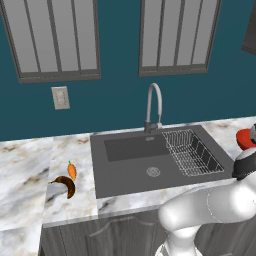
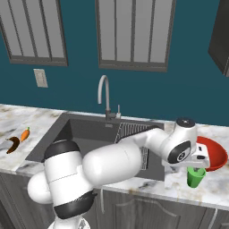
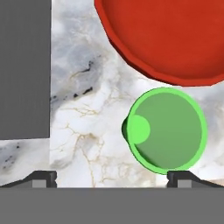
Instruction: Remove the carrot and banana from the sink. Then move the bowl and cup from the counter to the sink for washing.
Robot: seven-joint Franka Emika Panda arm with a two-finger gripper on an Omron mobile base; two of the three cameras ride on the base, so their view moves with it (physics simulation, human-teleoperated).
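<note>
Tool (image 3: 112, 177) hung wide open and empty above the desk (image 3: 87, 113), right of the sink (image 2: 89, 134), with the green cup (image 3: 168, 129) upright just beside one fingertip (image 3: 183, 177). Red bowl (image 3: 170, 39) sat close behind the cup; whether the two touched could not be told. Carrot (image 1: 72, 171) and banana (image 1: 65, 185) lay close together on the desk left of the sink.
</note>
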